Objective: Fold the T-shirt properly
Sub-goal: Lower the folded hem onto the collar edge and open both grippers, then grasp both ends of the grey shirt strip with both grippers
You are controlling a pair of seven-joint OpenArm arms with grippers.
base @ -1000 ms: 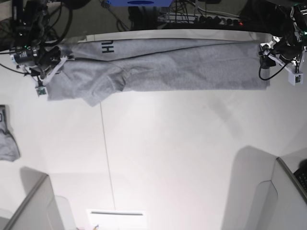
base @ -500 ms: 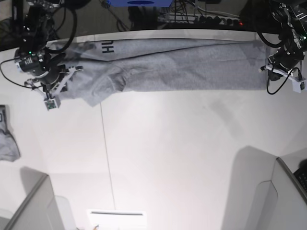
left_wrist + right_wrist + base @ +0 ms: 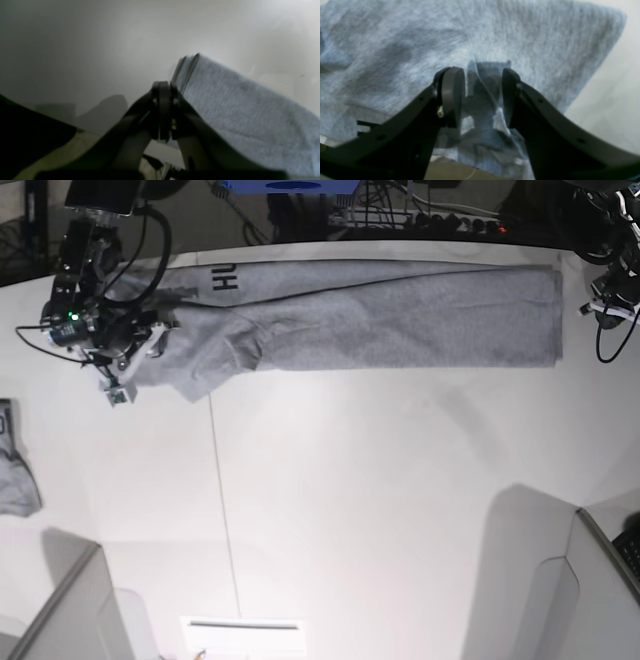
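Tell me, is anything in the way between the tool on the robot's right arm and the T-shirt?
Nothing visible stands between the right tool and the T-shirt; its parted fingers hover directly over the cloth.

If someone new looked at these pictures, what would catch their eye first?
The long grey T-shirt stretched across the far part of the table, a rumpled flap hanging out near its left end in the base view. Next, the open right tool above that rumpled end.
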